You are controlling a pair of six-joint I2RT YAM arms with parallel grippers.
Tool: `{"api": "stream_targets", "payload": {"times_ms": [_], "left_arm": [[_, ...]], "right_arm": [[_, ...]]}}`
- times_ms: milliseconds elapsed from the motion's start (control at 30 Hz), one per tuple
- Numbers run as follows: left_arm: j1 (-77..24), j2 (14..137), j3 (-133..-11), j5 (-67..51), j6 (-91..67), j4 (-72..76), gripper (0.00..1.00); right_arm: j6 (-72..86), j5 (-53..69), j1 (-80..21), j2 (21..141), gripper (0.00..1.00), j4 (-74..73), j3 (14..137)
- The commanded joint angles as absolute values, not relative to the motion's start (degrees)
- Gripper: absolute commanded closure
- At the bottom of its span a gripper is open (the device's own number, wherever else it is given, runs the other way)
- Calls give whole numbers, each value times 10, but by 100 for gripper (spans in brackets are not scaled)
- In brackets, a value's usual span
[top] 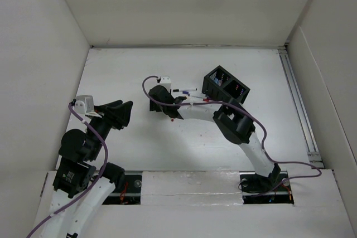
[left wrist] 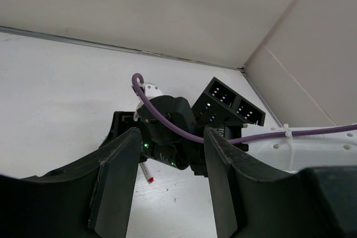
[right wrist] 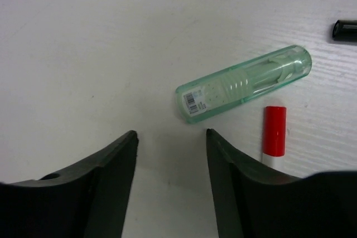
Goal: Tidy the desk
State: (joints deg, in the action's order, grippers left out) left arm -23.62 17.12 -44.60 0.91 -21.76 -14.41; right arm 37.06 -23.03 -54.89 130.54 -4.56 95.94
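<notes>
The desk (top: 122, 71) is a large white tabletop with white walls round it. My right gripper (top: 160, 104) hangs low over its middle, open and empty. In the right wrist view the gripper (right wrist: 170, 137) stands just short of a clear green tube (right wrist: 244, 83) lying flat. A red-capped marker (right wrist: 274, 132) lies to the right of the tube, beside the right finger. A black marker end (right wrist: 345, 29) shows at the far right. My left gripper (top: 126, 111) is open and empty, left of the right gripper and facing it. The green tube is hidden in the top view.
A black mesh organizer (top: 226, 85) with two compartments stands at the back right, also in the left wrist view (left wrist: 228, 104). A dark-capped marker (top: 184, 90) lies beside it. The red marker's tip (top: 173, 119) shows under the right arm, also in the left wrist view (left wrist: 146, 172).
</notes>
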Motion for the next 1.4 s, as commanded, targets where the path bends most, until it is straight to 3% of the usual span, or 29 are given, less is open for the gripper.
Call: {"api": "stream_targets", "payload": {"times_ms": [0,367,700,1033,1367], "left_arm": [[-236,170,-446,7,-221,-120,55],[-236,165,-446,5,-221,-121,55],[-236,159,-446,4,-221,-119,55],[-236,153,-445,4,-221,-118,55],[-236,149,-444,-16,-221,-116,55]], "right_arm": [[393,-272,-544,1319,45,-54,991],[388,-340,-533,1369,51,-189,1107],[384,-346,-520,1423,47,-295,1218],[379,-309,-489,1400,17,-278,1208],[372,-267,-469,1434,13,-291,1262]]}}
